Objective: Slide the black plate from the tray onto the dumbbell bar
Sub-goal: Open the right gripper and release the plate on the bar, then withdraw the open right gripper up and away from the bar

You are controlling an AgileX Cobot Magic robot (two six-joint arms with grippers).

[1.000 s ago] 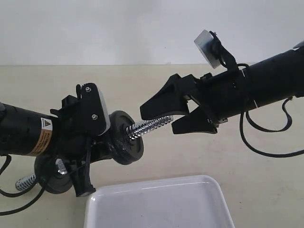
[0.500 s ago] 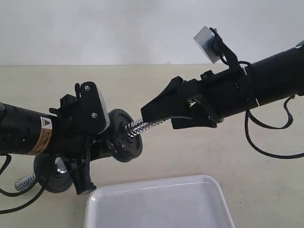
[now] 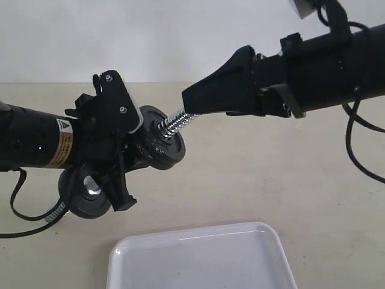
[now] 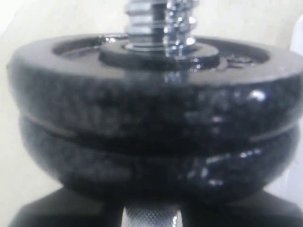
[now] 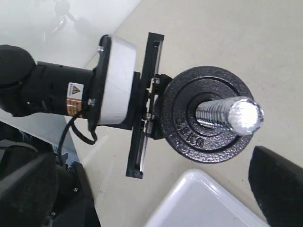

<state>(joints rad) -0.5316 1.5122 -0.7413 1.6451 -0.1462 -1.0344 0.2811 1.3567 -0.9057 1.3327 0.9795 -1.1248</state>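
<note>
The dumbbell bar (image 3: 175,124) is lifted off the table at a slant, and my left gripper (image 3: 124,158) is shut on its knurled middle (image 4: 151,216). The black plate (image 4: 156,78) sits on the threaded end, flush against a second black disc (image 4: 156,161) behind it. Both show as one stack (image 3: 162,147) in the exterior view. Another disc (image 3: 84,195) hangs on the bar's lower far end. My right gripper (image 3: 194,106) is open, its fingers (image 5: 277,187) on either side of the thread's tip (image 5: 236,116) without touching the plate (image 5: 206,113). The white tray (image 3: 198,259) holds nothing.
The tray's corner (image 5: 203,203) lies just below the raised stack in the right wrist view. Black cables (image 3: 361,162) trail from both arms over the beige tabletop (image 3: 240,180). A pale wall rises behind the table.
Both arms have risen. The left lifted the bar and its discs higher, and the right gripper went up and right, still over the thread's tip. Neither gripper's opening changed.
</note>
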